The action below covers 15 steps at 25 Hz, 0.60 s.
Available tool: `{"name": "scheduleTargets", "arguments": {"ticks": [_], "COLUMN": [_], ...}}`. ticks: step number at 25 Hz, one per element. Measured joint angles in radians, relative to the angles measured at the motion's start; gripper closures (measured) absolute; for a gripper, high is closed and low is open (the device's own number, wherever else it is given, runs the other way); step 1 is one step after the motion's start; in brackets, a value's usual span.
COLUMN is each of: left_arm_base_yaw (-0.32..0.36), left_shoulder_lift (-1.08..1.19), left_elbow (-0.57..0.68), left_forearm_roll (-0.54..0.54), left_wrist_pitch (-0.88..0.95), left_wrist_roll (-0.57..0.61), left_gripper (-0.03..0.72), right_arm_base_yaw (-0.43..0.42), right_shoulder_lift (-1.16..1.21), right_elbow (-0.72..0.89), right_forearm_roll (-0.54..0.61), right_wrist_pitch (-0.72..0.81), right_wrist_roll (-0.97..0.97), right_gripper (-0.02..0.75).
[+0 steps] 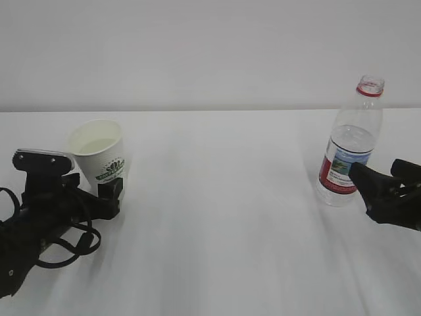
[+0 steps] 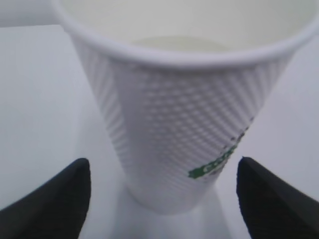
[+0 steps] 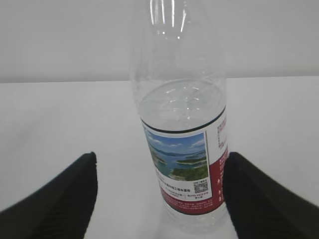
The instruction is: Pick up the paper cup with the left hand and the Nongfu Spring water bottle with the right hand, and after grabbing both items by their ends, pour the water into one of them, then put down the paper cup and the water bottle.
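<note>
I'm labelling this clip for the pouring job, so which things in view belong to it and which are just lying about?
Part of the job:
- paper cup, between the open left gripper's fingers
- water bottle, uncapped, partly filled, between the open right gripper's fingers
- water in the bottle

Just lying about:
- nothing; only the white table under them

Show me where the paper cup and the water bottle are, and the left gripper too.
paper cup [image 1: 99, 153], exterior view, side wall.
water bottle [image 3: 180, 164], right wrist view, label.
left gripper [image 2: 162, 191], left wrist view, between the fingertips.
</note>
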State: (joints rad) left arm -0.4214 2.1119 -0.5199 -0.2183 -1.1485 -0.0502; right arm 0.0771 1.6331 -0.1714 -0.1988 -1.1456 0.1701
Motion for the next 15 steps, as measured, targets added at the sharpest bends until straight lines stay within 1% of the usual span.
{"name": "scheduleTargets", "arguments": {"ticks": [15], "left_arm_base_yaw": [0.0], "left_shoulder_lift": [-0.135], "left_elbow": [0.108], "left_forearm_roll": [-0.012], "left_wrist_pitch": [-0.001], "left_wrist_roll": [-0.02], "left_gripper": [0.016], "right_arm_base_yaw": [0.0], "right_shoulder_lift": [0.0], "right_elbow": [0.0], "right_forearm_roll": [-0.001], "right_wrist_pitch": [0.0], "right_wrist_roll": [0.014], "right_gripper": [0.149]}}
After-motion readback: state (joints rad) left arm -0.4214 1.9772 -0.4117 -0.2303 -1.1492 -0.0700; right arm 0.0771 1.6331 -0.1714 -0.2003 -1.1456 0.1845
